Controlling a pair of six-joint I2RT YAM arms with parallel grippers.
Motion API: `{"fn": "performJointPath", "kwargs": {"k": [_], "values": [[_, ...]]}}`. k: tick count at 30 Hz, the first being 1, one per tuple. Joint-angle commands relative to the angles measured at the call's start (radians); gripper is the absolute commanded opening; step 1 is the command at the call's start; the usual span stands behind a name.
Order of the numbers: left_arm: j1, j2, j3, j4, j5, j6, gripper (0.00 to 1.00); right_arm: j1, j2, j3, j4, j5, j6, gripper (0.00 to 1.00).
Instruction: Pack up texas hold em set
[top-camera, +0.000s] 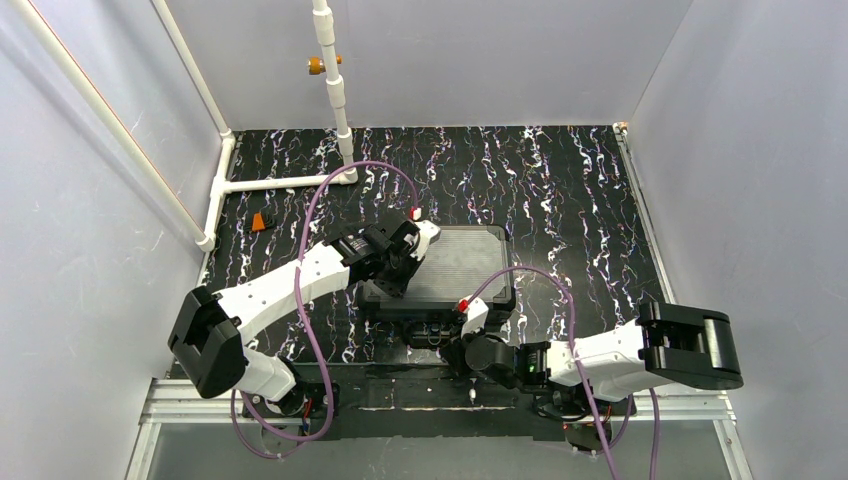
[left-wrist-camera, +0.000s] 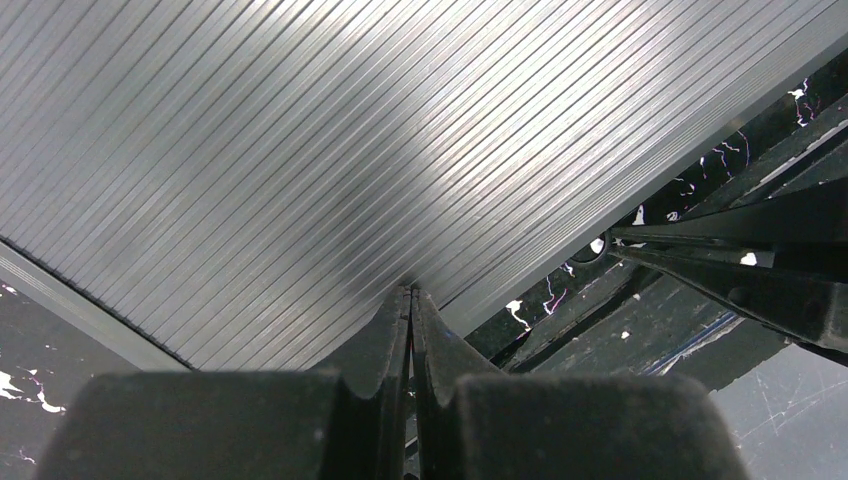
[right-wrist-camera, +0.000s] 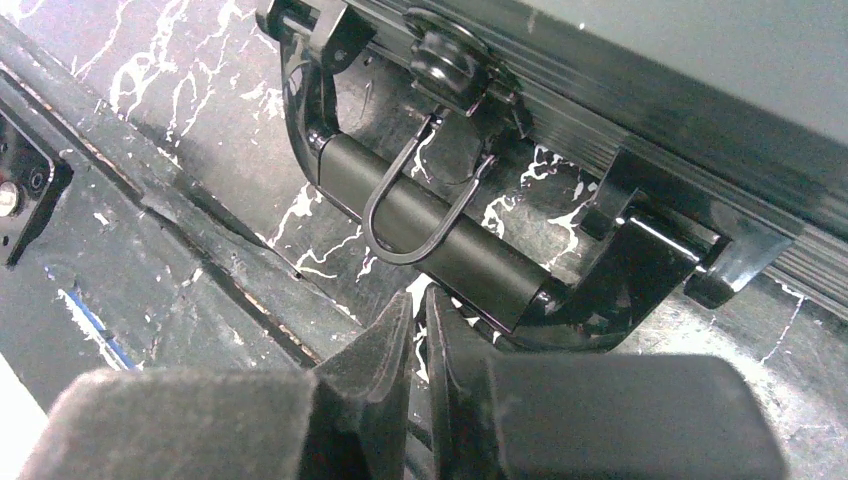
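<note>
Case: the silver-grey metal case with black edges and the ribbed lid (top-camera: 462, 262) lies shut and flat in the middle of the black white-veined counter (top-camera: 570, 190), its front edge towards the arms; none of the chips or cards are visible
Front fittings: a black carry handle (right-wrist-camera: 440, 235) hangs along that edge; a thin wire latch loop (right-wrist-camera: 415, 215) dangles across it from a round catch (right-wrist-camera: 447, 57); it looks unfastened to me
Left end effector (left-wrist-camera: 410, 292): clenched tight on nothing; its tips rest on the ribbed lid near the near-left corner, apparently pinning it down
Right end effector (right-wrist-camera: 412, 296): fingers drawn almost together around nothing; it sits low, just in front of the handle
Step in hand: I'd say securing the closed case, late in the job
Next move: probably nudging the fingertips under the loop and swinging it onto its catch while the lid is held down
Stray: a small orange-red piece (top-camera: 262, 221) lies far off at the left; what it is I cannot tell
</note>
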Motion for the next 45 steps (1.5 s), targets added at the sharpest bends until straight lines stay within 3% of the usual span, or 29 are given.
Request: {"fn": "performJointPath", "kwargs": {"k": [1, 28, 45], "values": [[-0.004, 0.005, -0.041, -0.109, -0.012, 0.000, 0.00, 0.005, 0.020, -0.001, 0.068, 0.062, 0.018, 0.18], [-0.004, 0.018, -0.041, -0.109, -0.012, 0.000, 0.00, 0.005, -0.048, 0.121, -0.033, 0.154, -0.070, 0.18], [-0.004, 0.017, -0.043, -0.111, -0.012, 0.001, 0.00, -0.002, 0.007, 0.201, -0.088, 0.268, -0.142, 0.18]]}}
